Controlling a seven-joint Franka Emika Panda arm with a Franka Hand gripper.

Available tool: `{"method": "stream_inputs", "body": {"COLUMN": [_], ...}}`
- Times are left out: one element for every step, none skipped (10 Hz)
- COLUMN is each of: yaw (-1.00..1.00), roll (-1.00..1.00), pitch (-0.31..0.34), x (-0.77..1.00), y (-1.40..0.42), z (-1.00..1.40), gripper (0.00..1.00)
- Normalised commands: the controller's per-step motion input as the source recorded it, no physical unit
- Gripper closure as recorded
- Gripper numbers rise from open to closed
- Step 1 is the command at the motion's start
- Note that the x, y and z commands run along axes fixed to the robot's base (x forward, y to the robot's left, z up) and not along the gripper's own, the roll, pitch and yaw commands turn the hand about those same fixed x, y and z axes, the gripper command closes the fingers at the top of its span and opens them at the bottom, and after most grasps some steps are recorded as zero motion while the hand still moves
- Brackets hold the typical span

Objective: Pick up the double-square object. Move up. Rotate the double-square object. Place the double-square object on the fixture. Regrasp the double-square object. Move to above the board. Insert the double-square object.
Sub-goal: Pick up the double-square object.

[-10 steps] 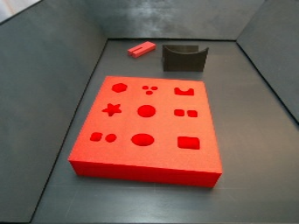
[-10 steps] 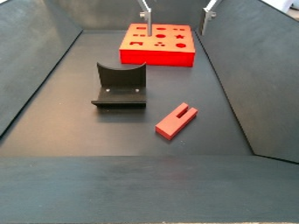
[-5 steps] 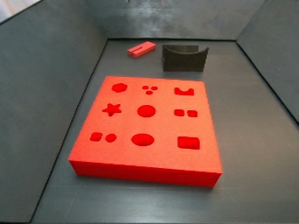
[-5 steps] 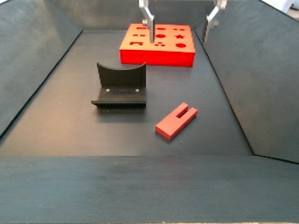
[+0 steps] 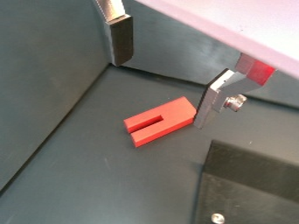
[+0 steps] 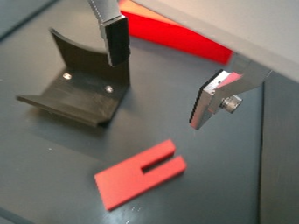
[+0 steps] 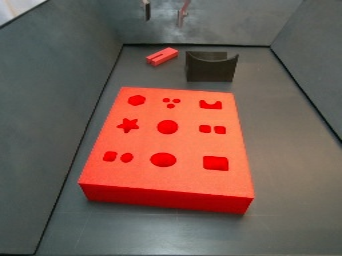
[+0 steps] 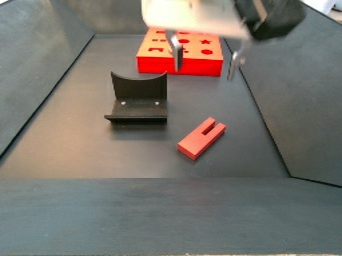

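Note:
The double-square object (image 8: 202, 138) is a small red slotted block lying flat on the dark floor, seen in both wrist views (image 5: 160, 121) (image 6: 138, 173) and small at the back in a side view (image 7: 162, 56). My gripper (image 8: 203, 68) hangs open in the air above the floor, almost right above the block, with nothing between its fingers (image 5: 121, 39). The block lies below the jaws and apart from them. The dark fixture (image 8: 138, 98) (image 7: 210, 65) stands empty beside the block. The board (image 7: 167, 140) shows its shaped recesses.
Grey sloping walls enclose the floor on all sides. A corner of the fixture (image 5: 251, 184) sits close to the block in a wrist view. The board's edge (image 6: 176, 37) runs behind the fingers.
The gripper has come almost straight down above the block, its body now filling the top of a side view. The block, fixture and board have not moved.

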Motion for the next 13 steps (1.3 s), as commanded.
{"method": "stream_inputs", "body": {"yaw": [-0.73, -0.68, -0.51, -0.49, -0.34, -0.31, -0.30, -0.26, -0.20, -0.09, -0.01, 0.00, 0.00], "roll": [0.00, 0.00, 0.04, 0.00, 0.00, -0.02, -0.01, 0.00, -0.02, -0.03, -0.04, -0.04, -0.07], "pitch": [0.000, 0.000, 0.044, 0.000, 0.000, -0.004, -0.009, -0.003, -0.017, -0.030, -0.029, -0.036, -0.094], "x": [-0.07, -0.06, -0.05, 0.00, 0.00, 0.07, 0.10, 0.10, 0.13, 0.03, 0.02, 0.00, -0.09], "y": [0.34, 0.39, 0.41, 0.22, 0.04, 0.00, 0.00, 0.00, 0.00, 0.00, 0.00, 0.00, 0.00], "z": [-1.00, -1.00, -0.95, -1.00, -1.00, -1.00, -1.00, -1.00, -1.00, -1.00, -1.00, -1.00, -0.98], "gripper": [0.00, 0.00, 0.00, 0.00, 0.00, 0.00, 0.00, 0.00, 0.00, 0.00, 0.00, 0.00, 0.00]}}
